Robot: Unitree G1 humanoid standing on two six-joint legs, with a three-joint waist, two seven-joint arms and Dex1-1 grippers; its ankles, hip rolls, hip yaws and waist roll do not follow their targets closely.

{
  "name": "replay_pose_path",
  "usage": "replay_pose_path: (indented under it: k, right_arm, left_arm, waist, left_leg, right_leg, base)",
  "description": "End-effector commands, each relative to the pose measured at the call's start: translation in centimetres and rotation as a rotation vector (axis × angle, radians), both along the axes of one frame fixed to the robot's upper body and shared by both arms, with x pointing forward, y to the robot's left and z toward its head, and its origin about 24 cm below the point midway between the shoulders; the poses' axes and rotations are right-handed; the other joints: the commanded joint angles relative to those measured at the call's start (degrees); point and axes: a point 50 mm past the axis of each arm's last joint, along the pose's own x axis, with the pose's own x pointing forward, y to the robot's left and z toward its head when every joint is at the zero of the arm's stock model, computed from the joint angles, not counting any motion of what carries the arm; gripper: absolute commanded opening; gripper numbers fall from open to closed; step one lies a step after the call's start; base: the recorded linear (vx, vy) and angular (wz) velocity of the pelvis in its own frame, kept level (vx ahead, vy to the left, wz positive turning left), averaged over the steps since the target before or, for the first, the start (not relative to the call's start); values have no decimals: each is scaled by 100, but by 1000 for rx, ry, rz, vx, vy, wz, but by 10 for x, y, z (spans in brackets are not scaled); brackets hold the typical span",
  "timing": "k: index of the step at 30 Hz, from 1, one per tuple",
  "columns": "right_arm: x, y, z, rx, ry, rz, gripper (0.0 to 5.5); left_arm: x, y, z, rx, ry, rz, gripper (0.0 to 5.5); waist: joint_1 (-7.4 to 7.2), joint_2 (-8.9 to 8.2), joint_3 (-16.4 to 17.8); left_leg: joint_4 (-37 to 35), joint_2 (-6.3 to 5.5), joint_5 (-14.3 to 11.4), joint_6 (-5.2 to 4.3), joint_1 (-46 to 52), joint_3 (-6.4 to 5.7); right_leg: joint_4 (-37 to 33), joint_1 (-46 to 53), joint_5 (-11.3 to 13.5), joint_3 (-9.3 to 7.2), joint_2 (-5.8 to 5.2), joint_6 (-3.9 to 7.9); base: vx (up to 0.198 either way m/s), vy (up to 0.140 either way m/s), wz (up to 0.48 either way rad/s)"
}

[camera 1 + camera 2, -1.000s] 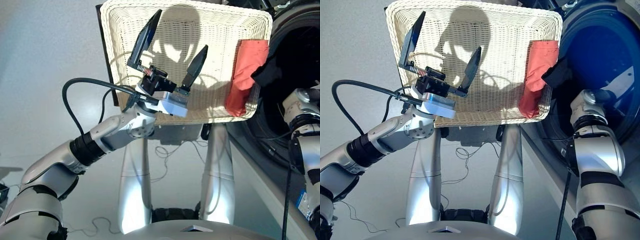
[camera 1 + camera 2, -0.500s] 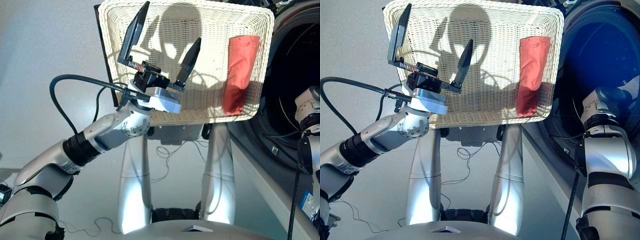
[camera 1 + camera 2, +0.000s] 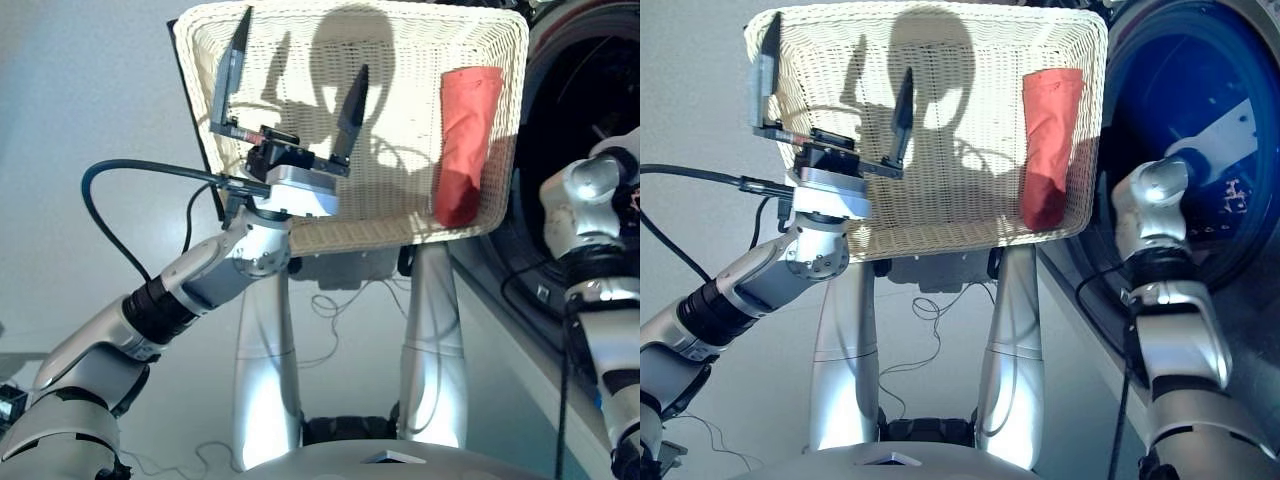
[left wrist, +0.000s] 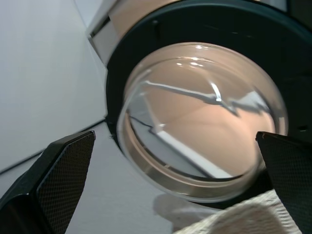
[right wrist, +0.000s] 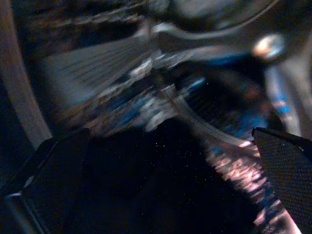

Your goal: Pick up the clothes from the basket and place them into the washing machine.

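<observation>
While the left arm reaches forward from the left side of the head views, its left gripper [image 3: 292, 118] hovers over the left half of the basket [image 3: 400, 25] with its two black fingers [image 3: 229, 80] spread wide apart and nothing between them. A black cable [image 3: 120, 180] loops beside that arm.

The basket is a shallow cream wicker tray filling the upper middle of the head views, with a dark edge along its left side. Its woven floor is bare except for one garment: the red-orange garment [image 3: 465, 140], a narrow folded strip, lies lengthwise along the basket's right side, just beside the right rim, well apart from the left gripper.

Further right, the washing machine [image 3: 1200, 90] shows its dark round porthole, just beside the basket's right rim. The right arm [image 3: 590, 250] bends upward there with its forearm pointing into the opening, so the right gripper itself is out of sight in the head views. The right wrist view shows the right gripper [image 5: 161, 214] with its fingers at the far corners, held wide apart, facing the dark, blurred inside of the drum.

The left wrist view looks at the round glass door [image 4: 200, 122] in its dark ring.
</observation>
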Motion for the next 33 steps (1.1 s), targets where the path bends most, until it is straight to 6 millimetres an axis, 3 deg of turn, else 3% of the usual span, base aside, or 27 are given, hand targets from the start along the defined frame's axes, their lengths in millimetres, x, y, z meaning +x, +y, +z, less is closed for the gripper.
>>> replay_pose_path:
  k: [1, 6, 9, 10, 11, 12, 13, 14, 15, 16, 17, 18, 19, 20, 33]
  right_arm:
    - [-18, 0, 3, -96, -113, 73, 550]
    - [-28, 47, -15, -303, -66, 352, 550]
    - [-23, 62, -17, -370, -37, 466, 550]
    - [-21, 65, -21, -392, -7, 490, 550]
    - [-16, 67, -19, -407, 1, 498, 550]
    - [-13, 69, -24, -410, 30, 511, 550]
    - [-9, 71, -25, -437, 54, 517, 550]
    - [-5, 72, -26, -456, 77, 515, 550]
    - [-4, 72, -21, -461, 62, 513, 550]
    - [6, 69, -24, -465, 112, 493, 550]
    - [9, 68, -31, -449, 149, 486, 550]
    - [14, 65, -30, -445, 167, 468, 550]
    - [16, 64, -39, -423, 208, 461, 550]
    - [22, 62, -38, -424, 226, 450, 550]
    - [48, 51, -67, -408, 510, 408, 550]
  left_arm:
    - [-23, -6, 12, -54, -57, -133, 550]
    - [-27, -2, 14, -47, -53, -155, 550]
    - [-29, -1, 15, -43, -56, -171, 550]
    - [-29, -1, 11, -39, -37, -174, 550]
    - [-28, -1, 14, -36, -51, -176, 550]
    - [-28, -1, 11, -39, -32, -182, 550]
    - [-28, -1, 11, -40, -28, -188, 550]
    - [-29, -1, 11, -42, -24, -197, 550]
    - [-29, -1, 15, -41, -39, -197, 550]
    - [-29, -3, 14, -52, -25, -213, 550]
    - [-29, -4, 11, -61, -5, -219, 550]
    - [-29, -4, 14, -66, -14, -227, 550]
    - [-29, -5, 11, -75, 7, -232, 550]
    - [-29, -5, 13, -78, 2, -237, 550]
    - [-28, -16, 12, -63, 33, -294, 550]
  waist:
    - [-106, 42, -94]
    - [-88, 38, -94]
    - [-42, 48, -94]
    - [-17, 53, -94]
    - [-6, 56, -94]
    - [18, 63, -94]
    - [40, 71, -94]
    - [54, 81, -94]
    - [41, 81, -94]
    - [87, 113, -94]
    - [104, 129, -94]
    - [120, 146, -94]
    - [141, 164, -94]
    - [160, 176, -94]
    - [364, 377, -94]
  left_leg:
    - [-351, 46, -62, -201, 433, 128]
    - [-261, 63, -72, -189, 418, 103]
    - [-109, 60, -119, -185, 384, 84]
    - [22, 69, -340, -211, 527, 63]
    - [9, 66, -181, -188, 373, 70]
    - [137, 66, -390, -212, 494, 50]
    - [215, 62, -410, -215, 459, 40]
    - [249, 63, -420, -216, 435, 29]
    - [171, 59, -220, -194, 277, 37]
    - [256, 51, -244, -200, 258, 18]
    - [336, 49, -431, -221, 391, 2]
    - [259, 40, -227, -202, 244, 9]
    - [356, 39, -432, -225, 388, -3]
    - [292, 27, -233, -203, 231, 1]
    - [312, -19, -227, -203, 167, -29]
  right_leg:
    - [-61, -12, -15, -249, 237, -384]
    - [51, -41, -55, -274, 249, -384]
    - [227, -88, -114, -294, 267, -375]
    - [375, 46, -320, -310, 265, -352]
    - [351, -100, -164, -322, 273, -365]
    - [486, 20, -357, -331, 270, -340]
    - [561, -8, -373, -344, 271, -340]
    - [609, -31, -389, -358, 256, -340]
    - [520, -181, -200, -360, 258, -362]
    - [602, -184, -226, -375, 243, -360]
    - [712, -65, -404, -381, 232, -339]
    - [639, -212, -217, -392, 229, -364]
    - [740, -73, -409, -402, 215, -344]
    - [680, -226, -223, -418, 219, -371]
    - [762, -275, -262, -476, 174, -397]
  base:
    - [0, 0, 0]
    - [0, 0, 0]
    - [29, -1, -14]
    - [0, 0, 0]
    - [90, -5, 14]
    - [0, 0, 0]
    - [87, -11, 17]
    - [-89, -10, 13]
    - [-81, -24, 38]
    - [0, 0, 0]
    - [0, 0, 0]
    - [94, -11, 25]
    - [-81, -6, 20]
    - [0, 0, 0]
    - [-6, 0, -1]
